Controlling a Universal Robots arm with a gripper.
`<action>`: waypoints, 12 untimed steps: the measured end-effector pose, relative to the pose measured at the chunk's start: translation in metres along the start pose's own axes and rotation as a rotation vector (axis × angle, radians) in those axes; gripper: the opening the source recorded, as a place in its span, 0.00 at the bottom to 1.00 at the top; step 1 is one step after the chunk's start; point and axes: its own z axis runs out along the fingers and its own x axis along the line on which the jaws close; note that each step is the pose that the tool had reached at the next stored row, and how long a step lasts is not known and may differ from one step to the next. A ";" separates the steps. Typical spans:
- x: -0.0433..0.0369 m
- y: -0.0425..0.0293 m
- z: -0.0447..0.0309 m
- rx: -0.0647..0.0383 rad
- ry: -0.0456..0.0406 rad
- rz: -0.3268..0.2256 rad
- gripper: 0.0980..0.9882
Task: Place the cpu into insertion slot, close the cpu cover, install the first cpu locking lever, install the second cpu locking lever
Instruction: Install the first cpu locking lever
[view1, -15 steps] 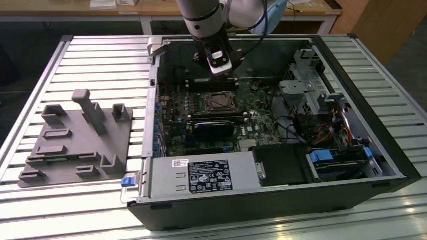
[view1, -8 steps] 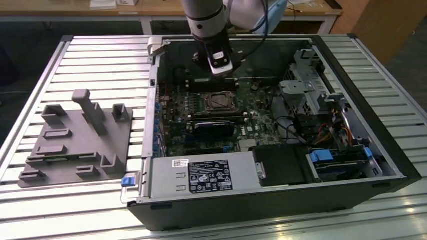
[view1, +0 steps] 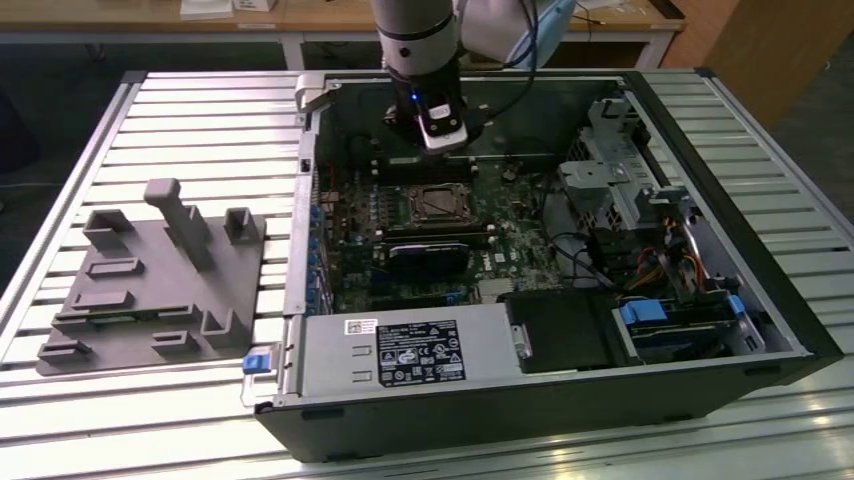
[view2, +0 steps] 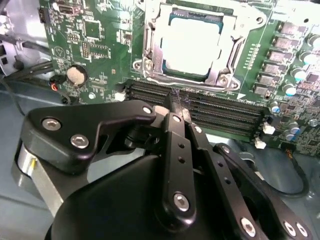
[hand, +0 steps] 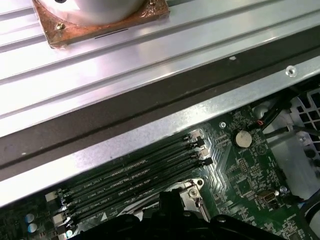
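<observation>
While cpu (view2: 189, 46), flat pale silvery square, is seated in insertion slot (view2: 150, 45) on green board, thin metal cpu cover (view2: 226, 57) is seen lying framed around it. Matte black gripper (view2: 176, 106) is held over long dark ribbed memory slots (view2: 225, 112), just beside socket; fingers (view2: 171, 131) pressed together, nothing between. In exterior view, gripper (view1: 437, 140) hangs inside open computer case (view1: 747, 300).

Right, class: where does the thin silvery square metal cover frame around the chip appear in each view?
Exterior view: the cpu cover lies mid-board, just in front of the arm.
Second wrist view: the cover frames the pale chip.
First wrist view: one silvery corner shows.
Shared landmark: the long black memory slots beside it.
</observation>
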 end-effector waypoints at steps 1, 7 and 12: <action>0.0000 0.0000 0.0000 0.002 -0.0008 0.000 0.01; -0.0015 0.0007 0.0004 0.075 -0.0283 -0.017 0.01; -0.0096 0.0041 0.0023 0.104 -0.0251 -0.021 0.01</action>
